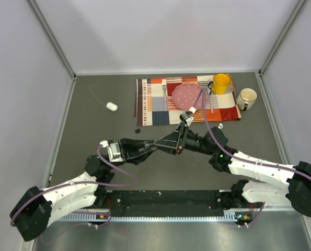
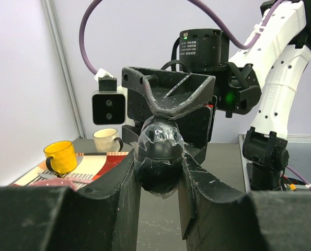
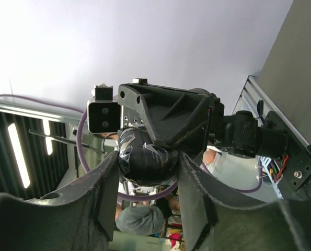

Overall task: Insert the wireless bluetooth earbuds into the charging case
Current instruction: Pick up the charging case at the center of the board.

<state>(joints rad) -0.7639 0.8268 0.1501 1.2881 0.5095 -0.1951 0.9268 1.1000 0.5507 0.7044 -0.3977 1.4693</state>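
The black charging case (image 2: 158, 157), an oval pod wrapped in clear tape, is held in the air between the two arms, above the grey table (image 1: 92, 151). The left gripper (image 2: 160, 167) is closed firmly on it. The right gripper (image 3: 149, 157) is brought in from the opposite side, and its fingers appear to be pressed against both sides of the same case, so it is judged to be gripping it too.

No earbud is seen in the case or in any gripper. One small white earbud (image 1: 220, 126) lies on the table just beside the near right corner of the patchwork placemat (image 1: 155, 104). A tiny black earbud (image 1: 137, 130) lies near the mat's near left corner. A white oval pod (image 1: 111, 106) is left well apart, to the left.

The step in hand is judged to be the opening or re-gripping of the case by both arms. For the next move, the lid must be lifted while the body is kept steady. After that, one gripper must be freed for an earbud.
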